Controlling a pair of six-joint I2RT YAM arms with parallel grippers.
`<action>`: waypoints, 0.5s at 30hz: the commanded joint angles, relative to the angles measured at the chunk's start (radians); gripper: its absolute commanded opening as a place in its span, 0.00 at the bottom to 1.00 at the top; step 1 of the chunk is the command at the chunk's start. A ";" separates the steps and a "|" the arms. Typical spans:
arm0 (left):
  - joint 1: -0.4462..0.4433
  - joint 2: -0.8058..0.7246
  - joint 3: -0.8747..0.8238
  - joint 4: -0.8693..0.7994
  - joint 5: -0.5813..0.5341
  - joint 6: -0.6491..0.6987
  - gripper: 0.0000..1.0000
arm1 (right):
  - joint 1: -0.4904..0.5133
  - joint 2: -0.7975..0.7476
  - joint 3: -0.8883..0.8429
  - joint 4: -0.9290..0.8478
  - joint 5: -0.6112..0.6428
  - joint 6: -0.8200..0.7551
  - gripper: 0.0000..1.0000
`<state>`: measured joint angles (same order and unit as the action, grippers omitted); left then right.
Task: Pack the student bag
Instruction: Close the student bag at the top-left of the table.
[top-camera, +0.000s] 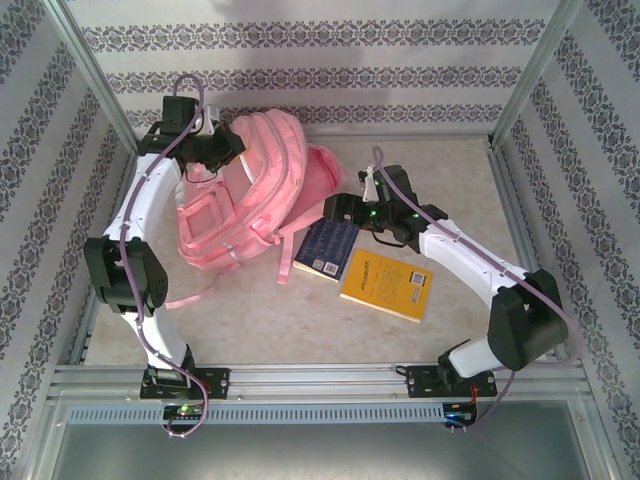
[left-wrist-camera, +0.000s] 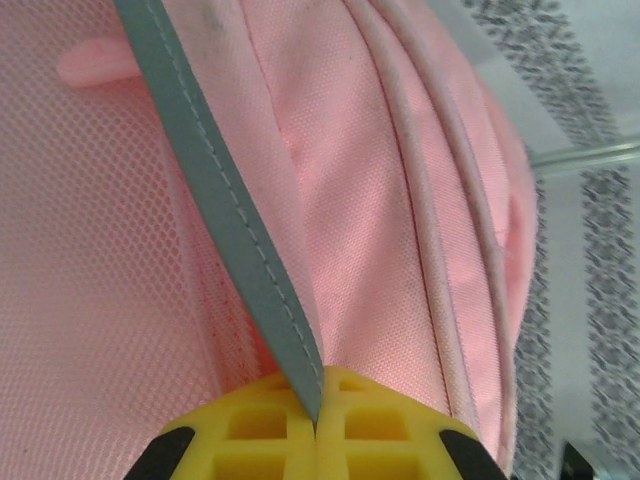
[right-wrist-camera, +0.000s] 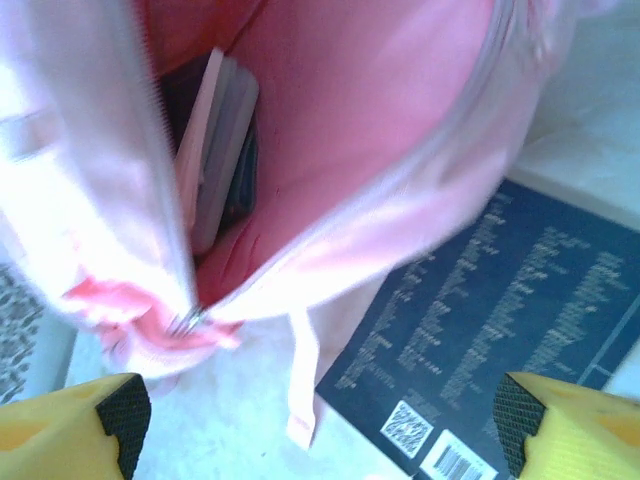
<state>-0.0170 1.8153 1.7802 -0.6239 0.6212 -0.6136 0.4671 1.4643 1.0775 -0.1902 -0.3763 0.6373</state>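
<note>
Our left gripper (top-camera: 228, 150) (left-wrist-camera: 318, 425) is closed on the student bag (top-camera: 250, 190), its yellow fingers (left-wrist-camera: 250, 430) pressed together on the end of a grey trim strip (left-wrist-camera: 235, 235) that runs up between pink mesh on one side and plain pink fabric with piped seams on the other. From above we see this gripper at the bag's far left edge, near the back wall. We find the bag lying on the table (top-camera: 300, 330) left of centre and toward the back, front pockets up, a loose strap trailing toward the near edge. Our right gripper (top-camera: 338, 210) (right-wrist-camera: 320, 435) hangs at the bag's right side with its fingers spread wide and nothing between them. Its wrist camera looks into the bag's unzipped compartment (right-wrist-camera: 380, 130), where flat grey and dark items (right-wrist-camera: 220, 140) stand against one wall and a zip pull (right-wrist-camera: 185, 322) sits at the end of the opening. A dark blue book (top-camera: 327, 250) (right-wrist-camera: 500, 310) lies back cover up just beside the bag, barcode and square code showing, and a yellow book (top-camera: 385, 285) lies next to it, nearer us.
</note>
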 joint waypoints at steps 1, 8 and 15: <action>0.011 0.033 0.067 -0.054 -0.125 0.040 0.00 | 0.001 -0.025 0.013 0.046 -0.051 -0.010 0.91; -0.008 0.054 0.039 -0.079 -0.210 0.043 0.00 | -0.047 0.101 0.100 -0.188 0.123 -0.012 0.85; -0.139 0.066 -0.039 -0.059 -0.133 0.052 0.30 | -0.085 0.306 0.155 -0.222 0.060 0.016 0.82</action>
<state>-0.0895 1.8679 1.7630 -0.6670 0.4679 -0.5953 0.3920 1.7088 1.1927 -0.3538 -0.2958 0.6353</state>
